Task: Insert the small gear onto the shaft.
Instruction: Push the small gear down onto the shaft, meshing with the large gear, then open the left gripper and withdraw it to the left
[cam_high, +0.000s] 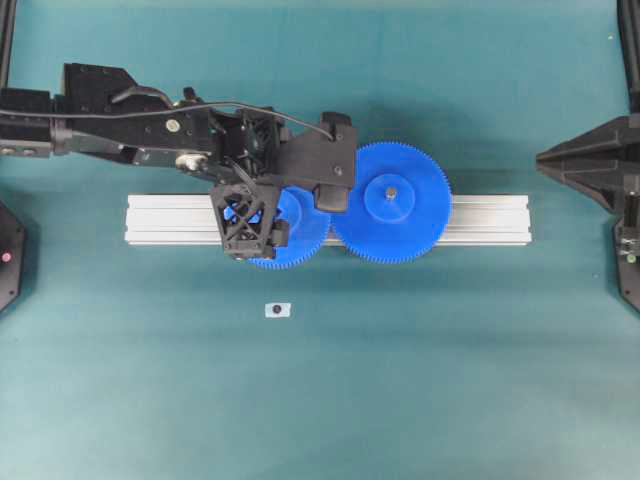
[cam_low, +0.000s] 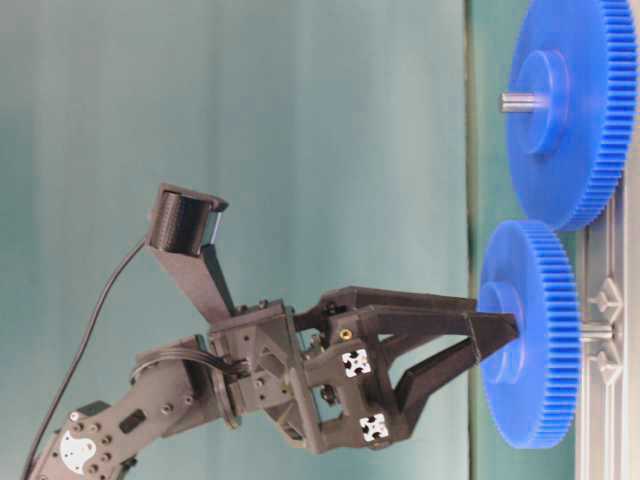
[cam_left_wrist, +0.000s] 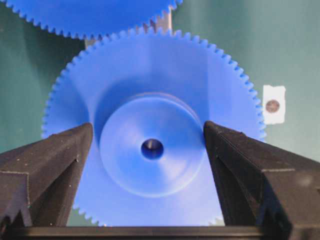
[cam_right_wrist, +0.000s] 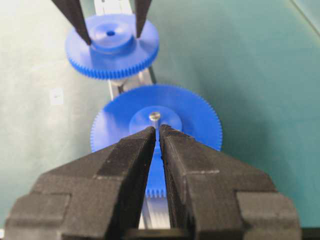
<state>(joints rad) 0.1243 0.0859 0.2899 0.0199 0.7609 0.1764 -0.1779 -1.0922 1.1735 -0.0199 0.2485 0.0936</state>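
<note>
The small gear (cam_high: 300, 240) is at the top of its shaft above the grooved rail (cam_high: 480, 220), not yet down level with the larger blue gear (cam_high: 395, 215). In the left wrist view the gear's hub (cam_left_wrist: 150, 150) shows no pin tip inside its centre hole. From table level the shaft (cam_low: 597, 330) runs from the small gear (cam_low: 530, 335) into the rail. My left gripper (cam_left_wrist: 148, 126) is open, one finger on each side of the hub, gripping nothing. My right gripper (cam_right_wrist: 156, 129) is shut and empty, at the right edge of the overhead view (cam_high: 545, 158).
The larger gear sits on its own pin (cam_right_wrist: 155, 116) on the rail, straight ahead of my right gripper. A small white tag (cam_high: 278, 310) with a dark spot lies on the green mat in front of the rail.
</note>
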